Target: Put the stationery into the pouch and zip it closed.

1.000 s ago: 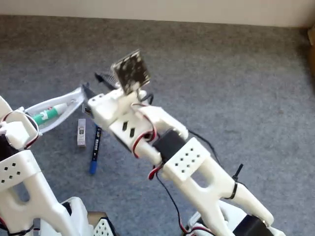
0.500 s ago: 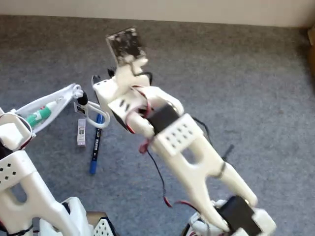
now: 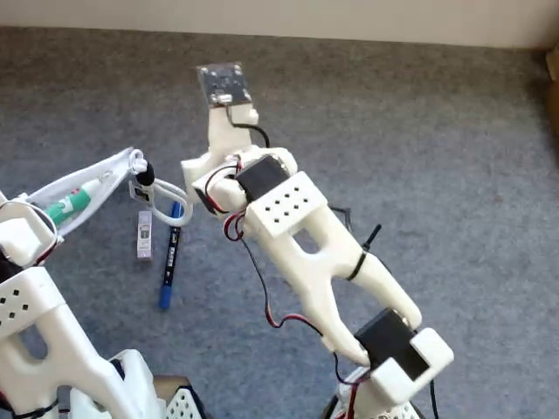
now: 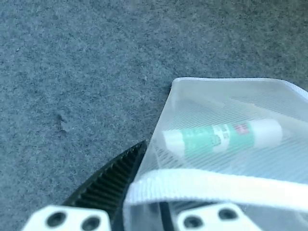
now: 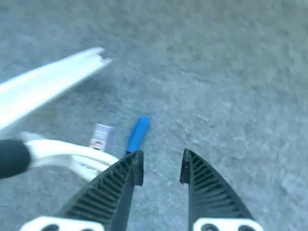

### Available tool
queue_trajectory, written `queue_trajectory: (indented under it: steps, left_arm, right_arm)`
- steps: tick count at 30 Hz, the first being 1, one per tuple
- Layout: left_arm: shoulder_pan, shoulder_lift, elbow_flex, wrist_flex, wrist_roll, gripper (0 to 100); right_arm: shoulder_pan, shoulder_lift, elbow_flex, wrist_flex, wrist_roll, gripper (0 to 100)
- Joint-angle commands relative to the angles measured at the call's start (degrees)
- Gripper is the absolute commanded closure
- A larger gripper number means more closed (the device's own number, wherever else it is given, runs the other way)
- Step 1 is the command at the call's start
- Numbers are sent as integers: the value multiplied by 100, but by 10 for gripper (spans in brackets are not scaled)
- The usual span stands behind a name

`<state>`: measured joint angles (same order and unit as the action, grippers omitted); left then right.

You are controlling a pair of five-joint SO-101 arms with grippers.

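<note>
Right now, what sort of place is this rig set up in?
Probably an indoor room, not a factory: grey carpet as work surface, pale wall along its far edge, blue pen lying loose.

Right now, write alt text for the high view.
The left arm holds a translucent mesh pouch with a green-and-white glue stick inside. The right arm is near the pouch's white strap loop; a blue pen and a small white bar lie on grey carpet.

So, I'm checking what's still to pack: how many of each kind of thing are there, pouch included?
1 pouch
1 glue stick, inside the pouch
1 blue pen, outside it
1 small white rectangular item, outside it
Total: 4
</note>
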<state>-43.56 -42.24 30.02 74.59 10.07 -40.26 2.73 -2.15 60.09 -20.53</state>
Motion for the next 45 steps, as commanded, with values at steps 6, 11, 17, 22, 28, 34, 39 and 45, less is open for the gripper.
queue_trajectory:
  steps: [6, 11, 17, 22, 28, 34, 39, 45]
  left_arm:
    - [-549, 92, -136, -211, 273, 989]
    - [-884, 92, -110, -360, 290, 989]
    - [-1218, 92, -101, -580, 308, 989]
    - [-1437, 92, -110, -633, 519, 989]
    - [-1393, 92, -110, -642, 527, 989]
    - [-1393, 92, -92, -642, 527, 989]
    - [-1393, 92, -92, -642, 527, 989]
    - [-1385, 92, -92, -642, 527, 989]
  right_arm:
    - [110, 488, 418, -725, -167, 872]
    - [-4, 848, 488, -1297, -176, 872]
    - [-382, 1332, 488, -2088, -176, 872]
    - [-629, 1525, 444, -2457, -176, 872]
    - [-857, 2053, 418, -2466, -176, 872]
    - [-910, 2501, 189, -2695, -176, 872]
    - [-936, 2659, 66, -2677, -185, 872]
    - [-892, 2220, 101, -2677, -185, 872]
